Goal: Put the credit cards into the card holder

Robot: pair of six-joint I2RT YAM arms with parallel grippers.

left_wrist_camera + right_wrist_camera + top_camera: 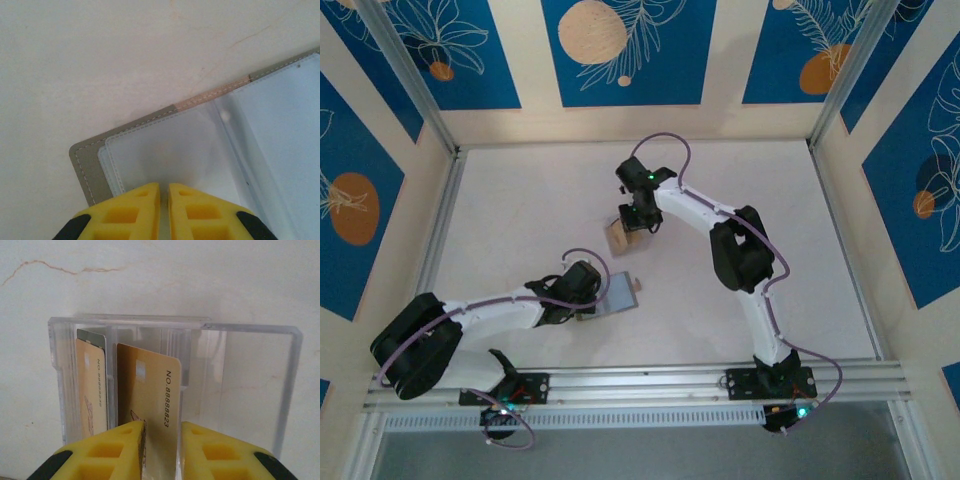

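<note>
The right gripper (pixel 160 450) has its yellow fingers part open around the near edge of a tan card (pixel 150 390), which stands upright on edge between them (the printed number runs down its right side). This card sits inside a clear case (pixel 260 370), whose walls rise on the left, far and right sides of it. Just left of it, behind a clear divider, stands a second tan card (pixel 92 385) with a darker card (pixel 92 335) pressed against its far face. The right half of the case is bare, and pale table (pixel 150 280) lies beyond.

From above, the right arm (pixel 740 250) rises from its base at the near right, bends at a raised elbow and reaches far-left to mid-table, wrist pointing down over the case.

The left gripper (pixel 164 210) shows only a thin slit between its fingers, set over the near edge of the card holder (pixel 87 165); I cannot tell whether they pinch it. The holder lies open and flat, a clear sleeve (pixel 170 150) facing up, a pale snap dot (pixel 226 116) near the fold, its grey rim showing on the left. The left arm (pixel 490 315) lies low, stretched rightward from the near left. The holder is nearer than the case, and apart from it.
</note>
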